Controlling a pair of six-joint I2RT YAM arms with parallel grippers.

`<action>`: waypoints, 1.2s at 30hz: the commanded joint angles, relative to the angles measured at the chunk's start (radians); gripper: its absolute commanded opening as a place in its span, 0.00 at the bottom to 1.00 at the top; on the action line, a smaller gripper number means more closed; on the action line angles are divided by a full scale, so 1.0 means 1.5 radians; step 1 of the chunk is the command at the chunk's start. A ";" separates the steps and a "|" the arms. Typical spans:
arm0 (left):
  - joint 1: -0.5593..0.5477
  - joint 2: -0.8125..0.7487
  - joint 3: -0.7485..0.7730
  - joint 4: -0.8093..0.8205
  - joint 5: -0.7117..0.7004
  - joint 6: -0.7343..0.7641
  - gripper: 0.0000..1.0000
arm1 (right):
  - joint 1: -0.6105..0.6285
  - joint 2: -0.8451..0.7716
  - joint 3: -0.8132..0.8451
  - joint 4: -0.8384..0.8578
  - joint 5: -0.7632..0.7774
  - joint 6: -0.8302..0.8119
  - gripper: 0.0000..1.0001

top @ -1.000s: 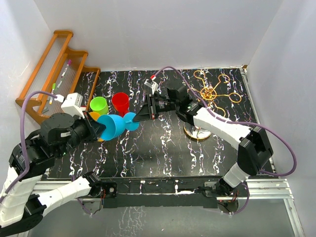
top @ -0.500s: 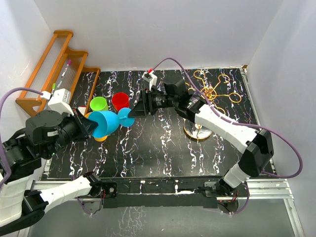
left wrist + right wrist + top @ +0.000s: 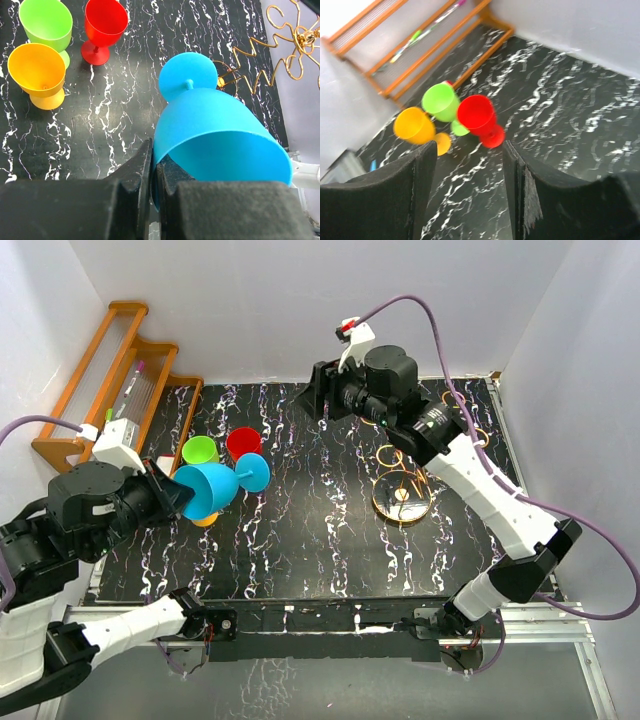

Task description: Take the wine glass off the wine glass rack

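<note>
Left claw [image 3: 152,167] clamped on the rim of the blue glass [image 3: 220,135], which lies tipped, stem axis running straight out from the claw, foot farthest, well apart from the rack [image 3: 402,502]; right claw [image 3: 467,185] spread, empty, farther from the glass.

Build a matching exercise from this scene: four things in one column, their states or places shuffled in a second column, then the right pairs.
Column one:
1. blue wine glass
2. red wine glass
3. right gripper
4. wine glass rack

Column two:
A. open, holding nothing
B. standing on the right half of the table
C. tipped on its side, rim pinched by the left gripper
D. upright beside the green glass

Pairs: 1-C, 2-D, 3-A, 4-B.
</note>
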 commanded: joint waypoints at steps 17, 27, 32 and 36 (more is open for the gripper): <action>-0.002 0.188 -0.124 0.075 -0.095 0.064 0.00 | 0.003 -0.228 -0.116 0.086 0.242 -0.080 0.54; 0.212 0.284 -0.226 0.229 0.107 0.161 0.00 | 0.003 -0.294 -0.168 0.072 0.300 -0.101 0.54; 0.252 0.296 -0.246 0.237 0.127 0.173 0.00 | 0.003 -0.312 -0.199 0.073 0.334 -0.108 0.54; 0.273 0.306 -0.262 0.228 0.127 0.181 0.00 | 0.002 -0.319 -0.215 0.079 0.346 -0.109 0.54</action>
